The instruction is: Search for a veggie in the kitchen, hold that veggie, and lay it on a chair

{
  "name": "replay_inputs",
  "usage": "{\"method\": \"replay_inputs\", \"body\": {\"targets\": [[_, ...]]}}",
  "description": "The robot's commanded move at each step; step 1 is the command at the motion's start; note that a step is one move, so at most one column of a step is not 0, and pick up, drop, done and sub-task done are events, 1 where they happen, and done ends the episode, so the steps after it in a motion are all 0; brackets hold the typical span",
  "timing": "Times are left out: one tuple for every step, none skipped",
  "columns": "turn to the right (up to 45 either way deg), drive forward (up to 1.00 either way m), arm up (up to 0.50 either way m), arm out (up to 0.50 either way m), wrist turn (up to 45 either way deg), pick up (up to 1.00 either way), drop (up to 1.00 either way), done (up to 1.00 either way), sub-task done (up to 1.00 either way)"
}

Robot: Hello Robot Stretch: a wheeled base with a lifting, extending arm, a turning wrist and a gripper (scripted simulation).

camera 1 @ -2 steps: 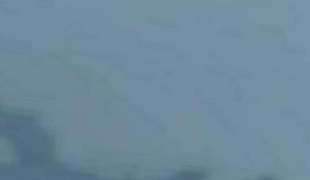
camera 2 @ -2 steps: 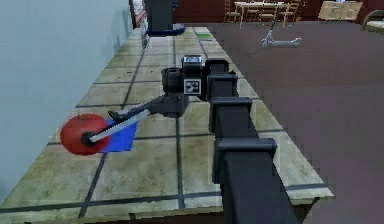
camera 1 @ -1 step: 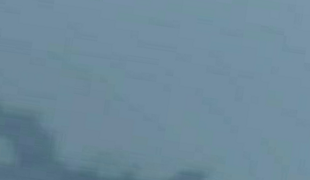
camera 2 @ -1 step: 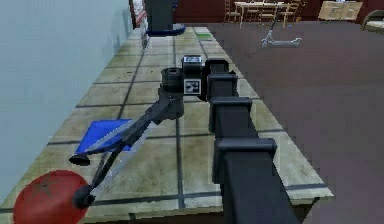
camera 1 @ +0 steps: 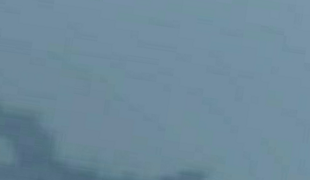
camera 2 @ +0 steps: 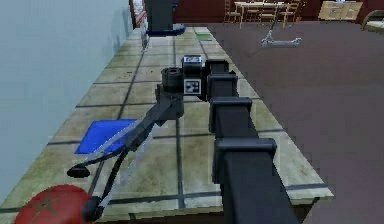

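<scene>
Claw (camera 2: 88, 190) sat at round red thing (camera 2: 50, 207) (can't tell if holding).

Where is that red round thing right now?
The red round thing is in the arm side view's bottom-left corner, at the claw's fingertips, just below the blue square; can't tell if it's held.
</scene>
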Motion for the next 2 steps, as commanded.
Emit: {"method": "replay_inputs", "body": {"targets": [[0.0,0.0,0.0,-0.24,0.0,0.0,0.0,0.0,0.0],[45.0,0.0,0.0,0.0,0.0,0.0,0.0,0.0,0.0]]}}
